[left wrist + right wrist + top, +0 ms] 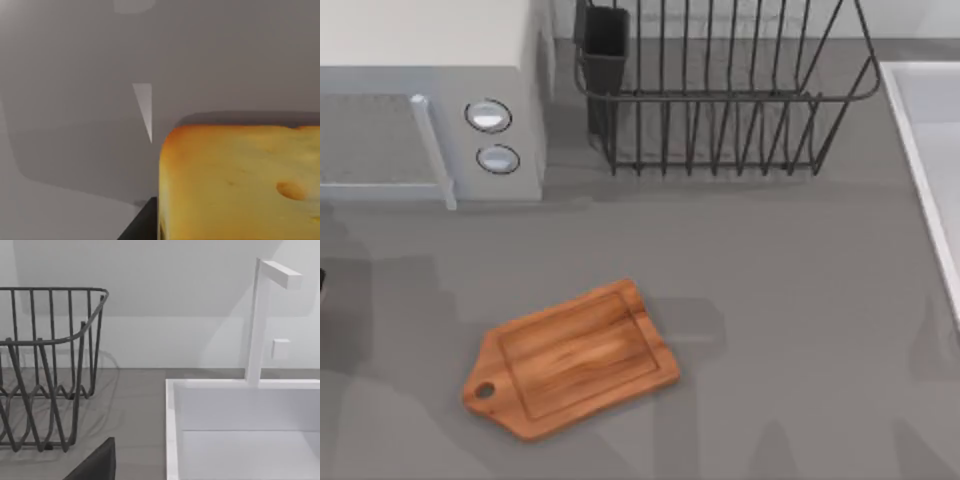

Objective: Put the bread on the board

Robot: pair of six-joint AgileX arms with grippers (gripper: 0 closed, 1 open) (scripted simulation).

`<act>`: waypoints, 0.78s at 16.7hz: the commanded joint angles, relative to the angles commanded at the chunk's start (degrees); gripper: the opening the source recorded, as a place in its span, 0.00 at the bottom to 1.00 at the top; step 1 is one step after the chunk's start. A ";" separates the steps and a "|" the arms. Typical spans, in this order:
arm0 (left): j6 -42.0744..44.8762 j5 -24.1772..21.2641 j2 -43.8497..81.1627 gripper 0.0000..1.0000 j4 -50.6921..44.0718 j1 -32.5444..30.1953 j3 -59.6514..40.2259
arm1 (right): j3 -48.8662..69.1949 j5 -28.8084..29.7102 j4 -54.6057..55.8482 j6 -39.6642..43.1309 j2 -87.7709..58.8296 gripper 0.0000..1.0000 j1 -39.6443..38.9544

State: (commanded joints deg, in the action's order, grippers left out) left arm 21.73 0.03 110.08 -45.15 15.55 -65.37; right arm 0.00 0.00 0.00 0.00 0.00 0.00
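A: What stands at the back of the grey bench point(770, 270)?
B: A microwave point(430, 110) on the left, a dark wire dish rack point(720, 90) beside it.
A: And right?
B: A white sink point(240, 425) with its faucet point(262, 315), pale wall behind.

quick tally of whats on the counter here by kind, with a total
cutting board: 1
bread slice: 1
wire dish rack: 1
microwave: 1
sink: 1
faucet: 1
total: 6
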 joint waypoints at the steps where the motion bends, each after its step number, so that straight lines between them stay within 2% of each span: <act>1: -0.15 0.26 -0.50 0.00 -0.84 0.33 -0.68 | 0.00 0.00 0.00 0.00 0.00 1.00 0.00; 7: -2.51 2.82 -4.93 0.00 -7.68 3.54 -7.87 | 0.00 0.00 0.00 0.00 0.00 1.00 0.00; 13: -0.35 0.21 -7.27 0.00 -20.37 -0.09 -13.23 | 0.00 0.00 0.00 0.00 0.00 1.00 0.00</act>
State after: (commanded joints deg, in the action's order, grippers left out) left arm 21.38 0.24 102.80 -65.51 15.46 -78.60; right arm 0.00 0.00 0.00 0.00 0.00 0.00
